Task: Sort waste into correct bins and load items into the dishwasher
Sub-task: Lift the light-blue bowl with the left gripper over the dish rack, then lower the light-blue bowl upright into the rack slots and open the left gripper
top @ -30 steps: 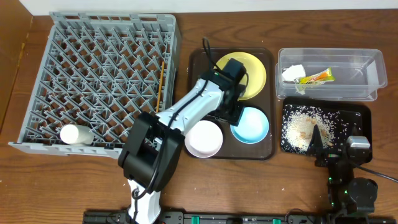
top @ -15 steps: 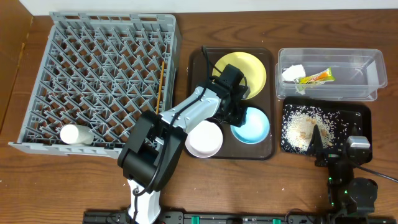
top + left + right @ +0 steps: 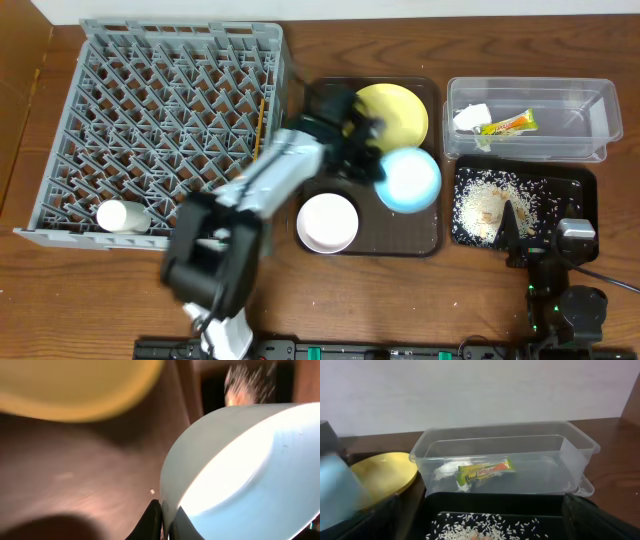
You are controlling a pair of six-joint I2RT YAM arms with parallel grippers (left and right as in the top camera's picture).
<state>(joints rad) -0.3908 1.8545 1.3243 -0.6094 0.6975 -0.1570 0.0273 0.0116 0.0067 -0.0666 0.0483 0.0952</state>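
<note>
My left gripper is shut on the rim of the light blue bowl and holds it tilted above the brown tray; in the left wrist view the fingers pinch the bowl's rim. The yellow plate and the white bowl sit on the brown tray. The grey dish rack holds the white cup and chopsticks. The clear tub holds the wrapper and crumpled paper. The black tray holds rice crumbs. My right gripper is open over the black tray.
The dark brown serving tray lies between the rack and the bins. The right arm's base sits at the front right. The left arm stretches from the front edge across the tray's left side.
My left gripper has lifted the light blue bowl off the brown tray and tilted it, moving it slightly back. The left arm has risen. The right arm has not moved.
</note>
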